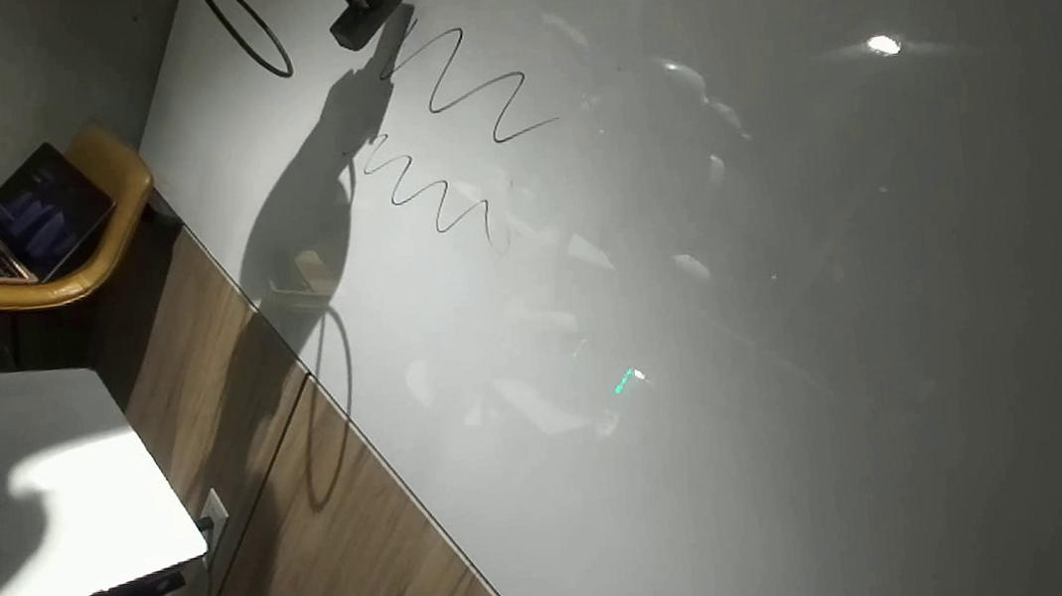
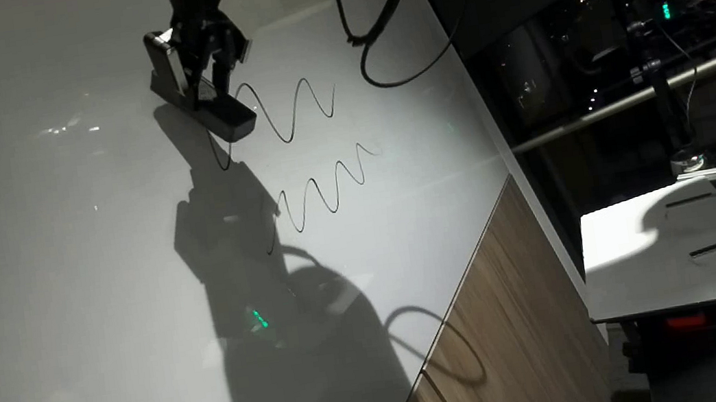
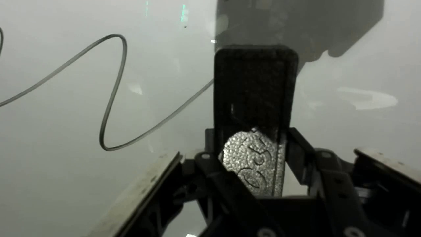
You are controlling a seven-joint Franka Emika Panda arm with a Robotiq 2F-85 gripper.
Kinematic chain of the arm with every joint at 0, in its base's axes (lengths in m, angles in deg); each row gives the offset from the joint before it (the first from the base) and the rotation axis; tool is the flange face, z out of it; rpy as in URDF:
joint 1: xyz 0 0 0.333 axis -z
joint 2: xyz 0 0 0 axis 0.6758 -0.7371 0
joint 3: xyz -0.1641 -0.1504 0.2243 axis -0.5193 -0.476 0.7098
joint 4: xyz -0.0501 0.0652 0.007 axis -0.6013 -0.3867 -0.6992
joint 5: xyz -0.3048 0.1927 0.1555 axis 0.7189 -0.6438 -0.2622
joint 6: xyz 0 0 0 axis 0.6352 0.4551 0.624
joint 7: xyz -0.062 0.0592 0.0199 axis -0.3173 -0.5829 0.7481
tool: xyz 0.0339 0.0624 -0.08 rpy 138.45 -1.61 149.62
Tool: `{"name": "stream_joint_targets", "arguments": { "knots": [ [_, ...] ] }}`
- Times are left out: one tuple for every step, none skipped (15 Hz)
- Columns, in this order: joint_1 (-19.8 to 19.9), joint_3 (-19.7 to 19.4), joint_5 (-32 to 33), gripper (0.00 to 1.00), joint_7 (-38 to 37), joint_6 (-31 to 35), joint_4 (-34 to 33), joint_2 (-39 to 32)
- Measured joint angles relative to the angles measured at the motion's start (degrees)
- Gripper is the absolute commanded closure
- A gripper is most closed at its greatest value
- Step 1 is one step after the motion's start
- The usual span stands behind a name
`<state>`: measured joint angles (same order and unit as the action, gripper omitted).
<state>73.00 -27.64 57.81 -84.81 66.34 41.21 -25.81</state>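
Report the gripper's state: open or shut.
The gripper is shut on the black block: the wrist view shows its fingers against both long sides.

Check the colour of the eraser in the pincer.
The eraser is black, silvery where lit; clearest in wrist view.

This looks like an office or lab, though which is unclear: a glossy whiteboard (image 1: 803, 407) bearing wavy marker lines (image 3: 113, 93) stretches ahead of the fingers (image 3: 299, 154), wood panelling (image 1: 391, 564) borders it, and an open laptop (image 1: 46, 208) sits on a mustard chair (image 1: 130, 179), both well apart from the fingers.
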Motion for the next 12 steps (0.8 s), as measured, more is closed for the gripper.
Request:
{"name": "stream_joint_targets", "arguments": {
  "knots": [
    [1.7, 2.7, 2.1, 0.72, -2.4, -0.6, -0.3, -0.2],
    [3.2, 5.0, 3.5, 0.72, -4.2, -1.3, -0.4, -0.3],
    [4.6, 7.5, 4.7, 0.72, -5.8, -2.2, -0.7, -0.5],
    [6.1, 10.0, 5.7, 0.72, -7.3, -3.2, -0.9, -0.7],
    [7.8, 12.5, 6.5, 0.72, -8.4, -4.1, -1.2, -1.0],
    [9.6, 14.9, 7.0, 0.72, -9.4, -4.7, -1.6, -1.3],
    [11.7, 17.2, 7.7, 0.72, -10.3, -5.2, -1.9, -1.5],
    [14.0, 19.6, 8.2, 0.72, -10.9, -5.5, -2.3, -1.7],
    [16.5, 21.8, 8.7, 0.72, -11.5, -5.5, -2.7, -1.8],
    [19.2, 24.0, 9.1, 0.72, -11.8, -5.5, -3.1, -1.8],
    [22.0, 26.1, 9.6, 0.72, -11.9, -5.5, -3.5, -1.8],
    [25.1, 28.2, 10.0, 0.72, -12.0, -5.4, -3.9, -1.8]
  ]
}}
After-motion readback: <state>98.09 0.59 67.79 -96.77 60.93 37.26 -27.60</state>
